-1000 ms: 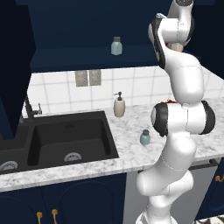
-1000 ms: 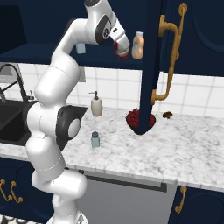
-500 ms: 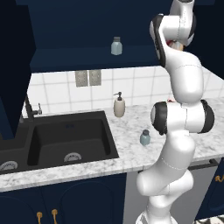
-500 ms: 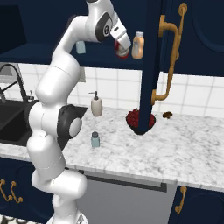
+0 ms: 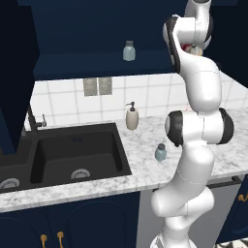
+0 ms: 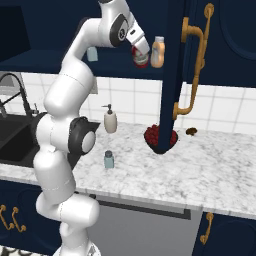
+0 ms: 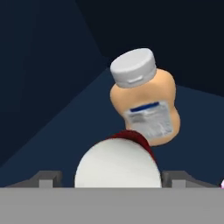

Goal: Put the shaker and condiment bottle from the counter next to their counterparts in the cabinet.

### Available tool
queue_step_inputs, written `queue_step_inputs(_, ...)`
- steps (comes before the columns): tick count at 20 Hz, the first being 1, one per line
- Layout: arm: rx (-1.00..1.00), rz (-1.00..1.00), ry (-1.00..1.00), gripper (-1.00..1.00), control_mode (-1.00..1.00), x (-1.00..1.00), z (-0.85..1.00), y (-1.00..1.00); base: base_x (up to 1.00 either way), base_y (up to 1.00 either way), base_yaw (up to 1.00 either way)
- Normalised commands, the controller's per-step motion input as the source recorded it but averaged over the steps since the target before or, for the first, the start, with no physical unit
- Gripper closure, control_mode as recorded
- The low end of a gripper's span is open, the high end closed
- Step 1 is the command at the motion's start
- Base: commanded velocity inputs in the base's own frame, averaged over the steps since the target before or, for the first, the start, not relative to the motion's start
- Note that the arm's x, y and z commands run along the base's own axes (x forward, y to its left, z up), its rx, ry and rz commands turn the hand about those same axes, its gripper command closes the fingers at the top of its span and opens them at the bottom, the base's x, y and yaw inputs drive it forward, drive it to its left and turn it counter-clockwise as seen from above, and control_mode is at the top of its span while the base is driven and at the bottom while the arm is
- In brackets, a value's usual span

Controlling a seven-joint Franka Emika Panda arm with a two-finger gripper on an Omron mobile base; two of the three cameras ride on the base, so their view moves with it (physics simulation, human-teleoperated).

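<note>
Kitchen, navy cabinet (image 6: 30, 57) above marbled counter (image 6: 220, 175).
Condiment bottle (image 6: 139, 56): slim, red, pale cap; standing released between the gripper's open fingers at the shelf's right end, just beside orange bottle (image 6: 158, 52).
Shaker (image 6: 108, 159): squat, blue-grey, grey cap; upright near the counter's front edge, right of sink (image 5: 77, 152).
Second shaker (image 5: 129, 51): on shelf.
Change: gripper carried the red bottle slightly nearer the orange bottle.
</note>
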Motion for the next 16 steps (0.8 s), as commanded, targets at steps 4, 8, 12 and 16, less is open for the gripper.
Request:
queue_step_inputs(4, 0.00, 0.00, 0.00, -1.00, -1.00, 0.40, -0.04, -0.01, 0.00, 0.00, 0.00)
queue_step_inputs(8, 0.00, 0.00, 0.00, -1.00, -1.00, 0.41, -0.01, -0.03, 0.00, 0.00, 0.00)
queue_step_inputs(12, 0.00, 0.01, 0.00, -1.00, -1.00, 0.30, 0.00, -0.10, 0.00, 0.00, 0.00)
queue_step_inputs(16, 0.00, 0.01, 0.00, -1.00, -1.00, 0.25, 0.00, -0.15, 0.00, 0.00, 0.00)
